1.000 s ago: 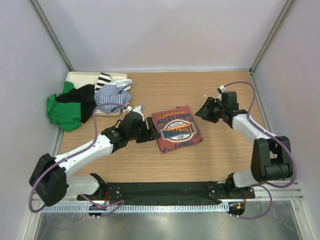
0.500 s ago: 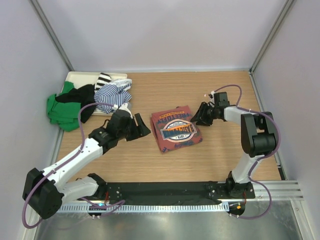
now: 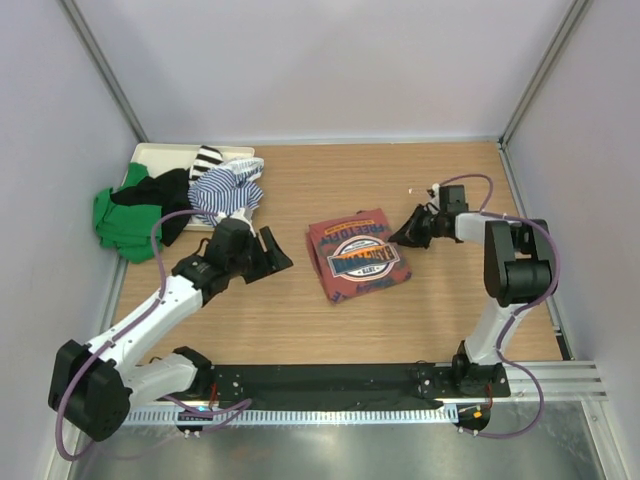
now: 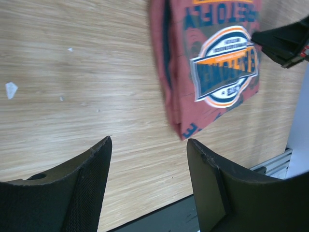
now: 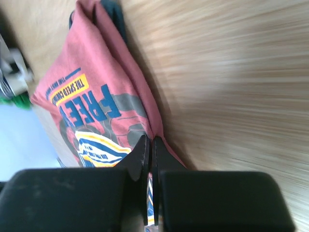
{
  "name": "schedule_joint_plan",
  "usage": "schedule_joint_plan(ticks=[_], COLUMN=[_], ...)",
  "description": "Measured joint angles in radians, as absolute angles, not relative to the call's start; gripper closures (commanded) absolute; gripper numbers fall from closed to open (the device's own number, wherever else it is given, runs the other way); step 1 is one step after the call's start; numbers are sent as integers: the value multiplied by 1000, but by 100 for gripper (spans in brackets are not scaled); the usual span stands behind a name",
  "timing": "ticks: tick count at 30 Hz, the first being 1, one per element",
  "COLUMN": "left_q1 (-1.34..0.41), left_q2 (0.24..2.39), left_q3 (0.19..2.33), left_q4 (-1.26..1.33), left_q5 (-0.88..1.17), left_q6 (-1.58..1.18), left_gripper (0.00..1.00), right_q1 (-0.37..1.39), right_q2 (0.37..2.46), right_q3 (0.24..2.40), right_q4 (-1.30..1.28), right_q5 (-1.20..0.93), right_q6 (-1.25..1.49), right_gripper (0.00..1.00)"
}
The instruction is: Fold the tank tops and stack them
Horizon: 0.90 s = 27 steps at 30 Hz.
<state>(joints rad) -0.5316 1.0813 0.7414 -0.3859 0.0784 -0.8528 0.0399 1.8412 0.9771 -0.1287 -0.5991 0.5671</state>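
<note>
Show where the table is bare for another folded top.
Free: the back strip from the clothes pile to the right wall; the near strip before the red tank top. Crowded: the back-left corner, and beside the top, at the left gripper and right gripper.

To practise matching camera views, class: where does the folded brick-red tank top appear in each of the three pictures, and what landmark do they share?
Top external: the brick-red tank top lies folded mid-table, between the two arms.
Left wrist: upper right, running off the top edge.
Right wrist: left half, stretching from the top edge downward.
Shared landmark: its round printed logo, visible in all three.
</note>
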Motion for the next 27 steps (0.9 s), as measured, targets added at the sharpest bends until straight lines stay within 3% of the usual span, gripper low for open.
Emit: schedule_joint_plan(ticks=[3,4,6,7,9,10,11,15,19,22,27], left_q1=[-471,-455,-435,-431,-424,-422,-419,-395,-337,-312,-290], left_q2=[1072,1068,1059,1056,1052,1051,1051,1051,1085,1140,1266], left_q3=[721,717,715,715,715,715,715,720,802,910,1095], left_q4=[-386,-386,-386,-386,-386,-387,-387,-403,-479,-525,-559], left_q5=[115,123,136,141,145,146,146,126,10,-141,-350], left_q6=[-853,-853,-852,-852,-850,-849,-847,-836,-821,-822,-831], left_gripper=[35,35,35,34,31,30,29,20,0,2,9], right_q1=[-81,-137,-258,-314,-406,-431,-439,-420,-406,-354,-117], right_q2=[1821,1801,1745,1711,1635,1591,1540,1313,1116,1042,1019], right_q3=[949,928,876,852,816,805,795,772,768,764,692], right_q4=[-118,-109,-99,-102,-134,-160,-185,-280,-303,-292,-231], right_q5=[-574,-555,-502,-455,-343,-278,-201,23,111,111,59], right_q6=[604,623,663,686,717,729,743,764,752,717,656], right_gripper=[99,94,74,54,33,16,12,12,12,17,23])
